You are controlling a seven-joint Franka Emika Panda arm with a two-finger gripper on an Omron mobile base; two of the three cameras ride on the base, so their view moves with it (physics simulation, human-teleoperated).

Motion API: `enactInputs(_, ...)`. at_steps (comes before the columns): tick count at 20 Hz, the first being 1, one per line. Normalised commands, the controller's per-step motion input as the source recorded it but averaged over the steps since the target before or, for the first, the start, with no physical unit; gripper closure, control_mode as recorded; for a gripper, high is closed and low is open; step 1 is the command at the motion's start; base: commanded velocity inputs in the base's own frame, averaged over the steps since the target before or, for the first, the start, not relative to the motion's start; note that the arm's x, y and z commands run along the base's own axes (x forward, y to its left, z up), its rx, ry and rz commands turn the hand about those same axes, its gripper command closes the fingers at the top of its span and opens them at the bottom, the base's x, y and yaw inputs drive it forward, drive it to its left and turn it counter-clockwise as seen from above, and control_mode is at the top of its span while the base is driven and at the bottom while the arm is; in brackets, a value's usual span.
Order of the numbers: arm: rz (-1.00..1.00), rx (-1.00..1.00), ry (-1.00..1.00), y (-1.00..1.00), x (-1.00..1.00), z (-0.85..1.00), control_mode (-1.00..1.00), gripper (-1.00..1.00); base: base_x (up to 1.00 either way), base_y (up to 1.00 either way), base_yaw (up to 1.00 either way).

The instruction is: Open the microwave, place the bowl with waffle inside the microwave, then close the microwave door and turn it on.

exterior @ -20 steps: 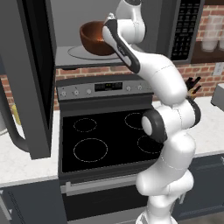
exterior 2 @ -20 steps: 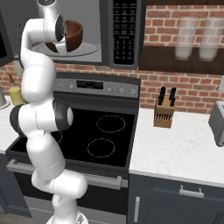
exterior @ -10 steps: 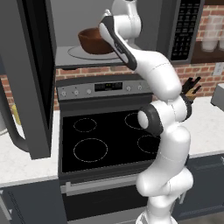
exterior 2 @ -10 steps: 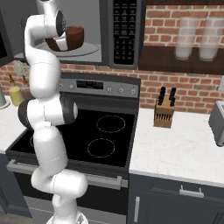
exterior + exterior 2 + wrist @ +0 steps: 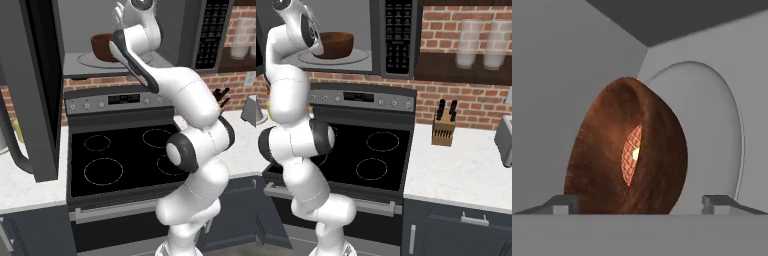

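Standing open at the far left of the left base view, the microwave door (image 5: 37,90) hangs swung out at about nine o'clock from the cavity, its curved bar handle (image 5: 12,145) low on its outer edge, which leaves the whole mouth of the microwave (image 5: 172,37) free in front. Inside, the reddish-brown bowl (image 5: 102,46) sits on the round glass turntable (image 5: 90,61), toward the left half of the light grey floor, with bare glass showing around its base. The right base view has the same bowl (image 5: 336,44) upright on the turntable (image 5: 358,57), with open floor at its three o'clock side before the black button panel (image 5: 397,32).

The hand view is rolled, so the bowl (image 5: 629,150) appears tipped on its side; the waffle (image 5: 631,155) lies at its bottom, a small golden gridded piece. The gripper (image 5: 641,202) has its two fingertips (image 5: 562,202) spread wide, one at each lower side of the bowl, and neither seems to touch the wood, though the low edge of the view hides the closest part. The turntable rim curves behind the bowl at three o'clock, clear of the cavity wall.

Below the microwave, the stove (image 5: 125,155) lies with its four burner rings bare, and at the far right a knife block (image 5: 443,131) stands on the white counter (image 5: 466,170).
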Motion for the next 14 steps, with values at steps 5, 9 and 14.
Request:
enactInputs(5,0.00,0.03,-0.38,-0.01,-0.88,-0.25,-1.00,-1.00,0.00,0.00,0.00)
enactInputs(9,0.00,0.06,-0.09,-0.14,-1.00,0.38,-1.00,-1.00,0.00,0.00,0.00)
enactInputs(14,-0.04,0.00,0.05,-0.22,-1.00,0.69,-1.00,-1.00,0.00,0.00,0.00)
